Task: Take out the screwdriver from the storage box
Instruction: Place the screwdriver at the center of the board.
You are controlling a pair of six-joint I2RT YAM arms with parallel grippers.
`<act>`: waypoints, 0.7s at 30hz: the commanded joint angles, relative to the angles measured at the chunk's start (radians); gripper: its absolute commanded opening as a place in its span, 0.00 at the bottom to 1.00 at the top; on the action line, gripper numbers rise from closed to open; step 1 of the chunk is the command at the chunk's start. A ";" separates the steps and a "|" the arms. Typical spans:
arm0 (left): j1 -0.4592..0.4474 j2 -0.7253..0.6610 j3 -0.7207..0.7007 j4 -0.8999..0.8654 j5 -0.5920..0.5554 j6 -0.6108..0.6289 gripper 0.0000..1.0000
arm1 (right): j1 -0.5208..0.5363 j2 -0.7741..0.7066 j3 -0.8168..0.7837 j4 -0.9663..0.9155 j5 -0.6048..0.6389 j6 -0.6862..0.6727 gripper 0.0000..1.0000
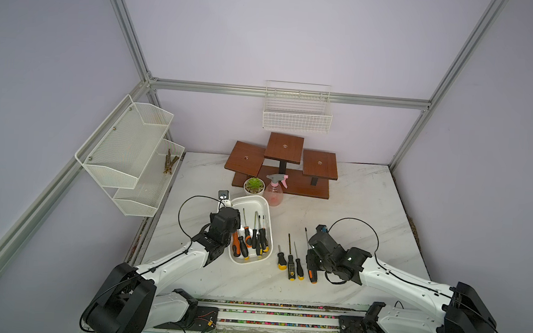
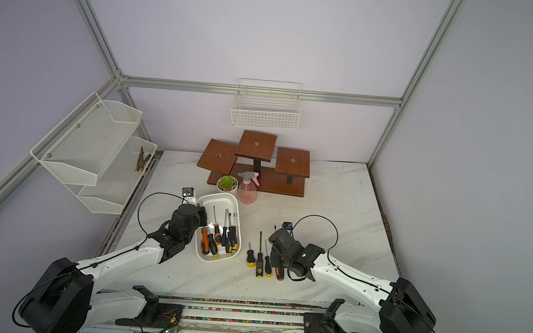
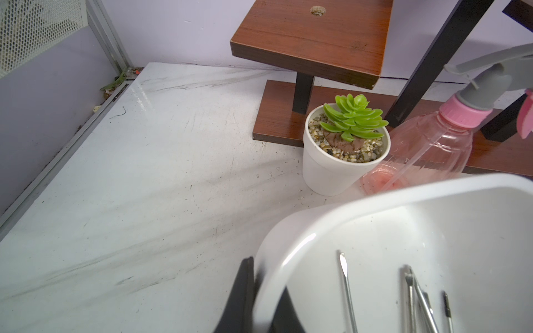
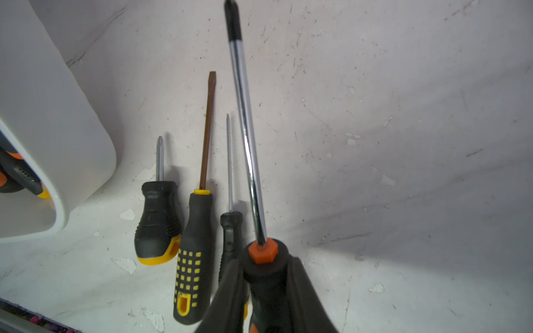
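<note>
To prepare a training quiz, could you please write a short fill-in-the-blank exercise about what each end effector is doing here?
1. The left end effector clamps the rim of the white ____.
2. The right end effector holds a screwdriver with a hexagonal collar coloured ____.
3. Beside it, ____ other screwdrivers lie on the table.
Missing words: storage box; orange; three.
</note>
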 commanded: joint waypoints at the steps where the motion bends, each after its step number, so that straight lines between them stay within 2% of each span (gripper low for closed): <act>1: -0.004 0.001 0.035 0.051 -0.009 0.007 0.00 | -0.011 0.000 -0.016 0.059 -0.021 0.017 0.00; 21: -0.004 0.000 0.032 0.054 -0.008 0.008 0.00 | -0.043 0.080 -0.036 0.143 -0.065 0.037 0.00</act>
